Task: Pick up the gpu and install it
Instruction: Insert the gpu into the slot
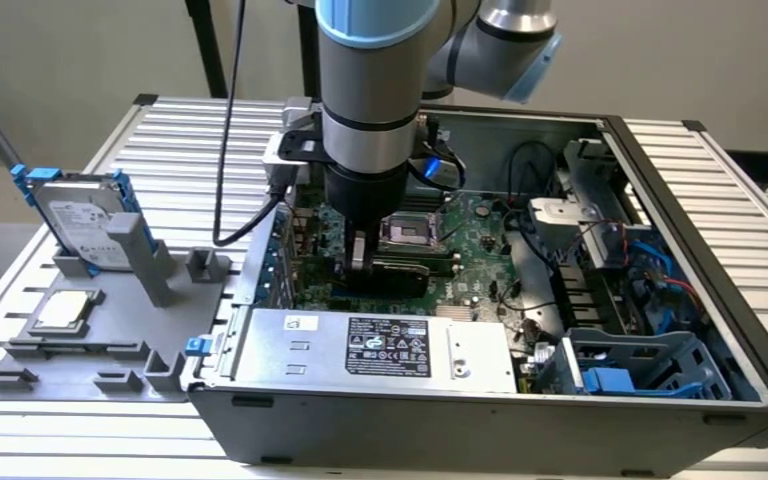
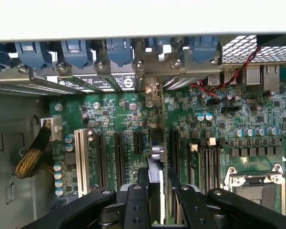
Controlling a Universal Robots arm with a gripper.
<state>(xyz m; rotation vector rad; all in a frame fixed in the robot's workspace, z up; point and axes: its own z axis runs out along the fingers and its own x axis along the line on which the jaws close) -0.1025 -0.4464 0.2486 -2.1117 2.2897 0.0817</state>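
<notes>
There was one robot arm (image 1: 371, 90) with one gripper (image 2: 156, 202), one open computer case (image 1: 704, 200) holding one green motherboard (image 2: 119, 114), one graphics card (image 2: 157, 157), one power supply box (image 1: 371, 350), one grey parts stand (image 1: 104, 330), one hard drive (image 1: 80, 215), and one square processor chip (image 1: 64, 310).

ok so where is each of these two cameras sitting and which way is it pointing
Exterior view: sits off the arm, raised, outside the open computer case, looking down into it; the robot arm reaches down over the motherboard, with a parts holder on the exterior view's left.
Wrist view: rides on the wrist above the open case, looking down past the hand onto the motherboard and the rear bracket slots; the black fingers clamp the gpu edge-on.
Shared: motherboard, expansion slots, processor socket.
</notes>
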